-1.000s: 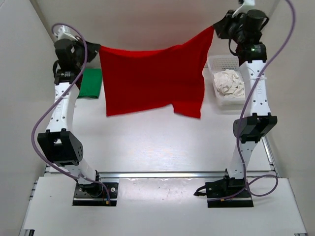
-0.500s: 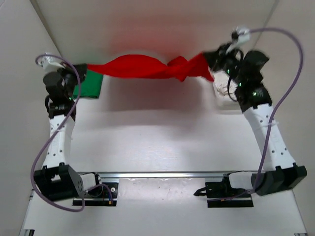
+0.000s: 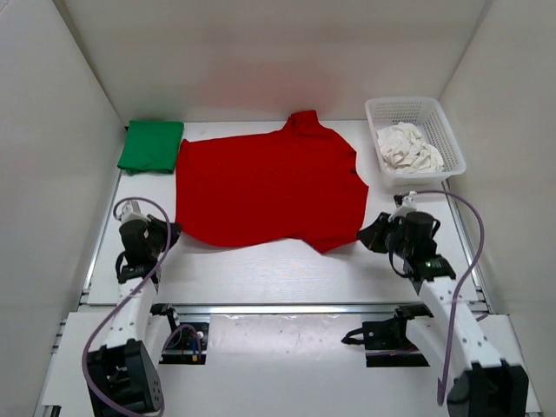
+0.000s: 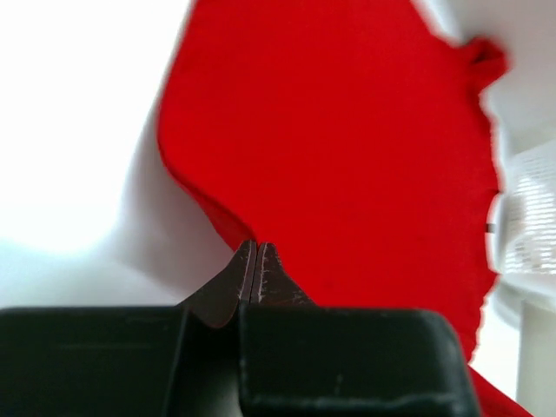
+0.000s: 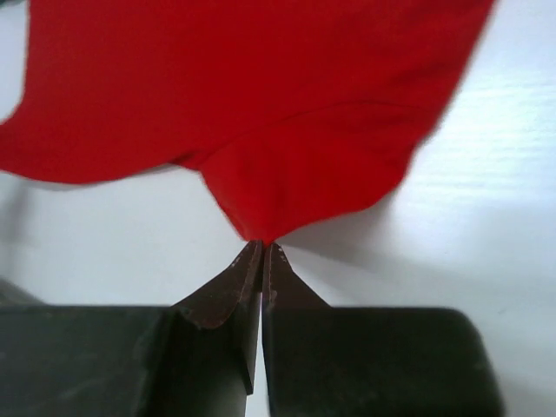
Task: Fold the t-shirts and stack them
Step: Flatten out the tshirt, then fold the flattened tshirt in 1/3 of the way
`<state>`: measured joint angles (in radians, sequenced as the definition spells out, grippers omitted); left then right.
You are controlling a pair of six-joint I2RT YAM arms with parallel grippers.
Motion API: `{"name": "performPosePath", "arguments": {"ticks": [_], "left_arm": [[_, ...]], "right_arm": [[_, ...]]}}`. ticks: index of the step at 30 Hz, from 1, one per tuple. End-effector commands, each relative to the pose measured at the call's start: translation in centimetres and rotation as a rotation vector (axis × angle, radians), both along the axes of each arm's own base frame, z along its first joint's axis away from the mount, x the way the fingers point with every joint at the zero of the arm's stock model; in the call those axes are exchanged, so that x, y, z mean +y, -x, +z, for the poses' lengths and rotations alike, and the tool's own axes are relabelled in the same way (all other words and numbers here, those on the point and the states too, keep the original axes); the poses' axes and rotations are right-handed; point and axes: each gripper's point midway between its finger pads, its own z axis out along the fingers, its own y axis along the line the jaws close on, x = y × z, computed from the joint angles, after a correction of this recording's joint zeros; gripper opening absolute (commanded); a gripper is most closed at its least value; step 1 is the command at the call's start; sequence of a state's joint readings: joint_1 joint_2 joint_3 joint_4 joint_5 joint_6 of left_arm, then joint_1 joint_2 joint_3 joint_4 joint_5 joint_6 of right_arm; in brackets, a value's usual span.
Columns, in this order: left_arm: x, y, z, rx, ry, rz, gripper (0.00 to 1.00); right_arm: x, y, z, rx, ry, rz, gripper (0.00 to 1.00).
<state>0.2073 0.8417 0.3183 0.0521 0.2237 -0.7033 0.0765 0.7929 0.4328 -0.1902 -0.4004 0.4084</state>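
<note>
Top external shows red t-shirt [image 3: 269,187] between folded green t-shirt [image 3: 152,146] and mesh basket [image 3: 415,102].

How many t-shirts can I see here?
3: a folded bright green cloth t-shirt far left, a red cloth t-shirt spread flat mid-table, an off-white cloth t-shirt crumpled in the white plastic mesh basket, which may hide more.

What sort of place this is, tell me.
Probably a robot lab cell: white walls box in the table, left arm and right arm are bolted to a metal rail, a red t-shirt lies spread.
</note>
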Motion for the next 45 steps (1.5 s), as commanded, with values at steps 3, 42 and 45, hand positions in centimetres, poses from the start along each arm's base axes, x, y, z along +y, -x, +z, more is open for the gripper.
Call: {"name": "performPosePath", "arguments": {"ticks": [3, 42, 45], "left_arm": [[-0.7, 3.2, -3.4, 0.079, 0.001, -0.036, 0.00], [1.9, -4.4, -1.1, 0.065, 0.133, 0.088, 0.00], [2.1, -5.4, -1.5, 0.070, 0.154, 0.111, 0.00]], "right_arm": [[1.5, 5.2, -1.5, 0.109, -0.104, -0.022, 0.00], [-0.4, -10.7, 1.9, 0.018, 0.005, -0.133, 0.00], [-0.1, -13.4, 3.0, -0.026, 0.009, -0.130, 0.00]]}}
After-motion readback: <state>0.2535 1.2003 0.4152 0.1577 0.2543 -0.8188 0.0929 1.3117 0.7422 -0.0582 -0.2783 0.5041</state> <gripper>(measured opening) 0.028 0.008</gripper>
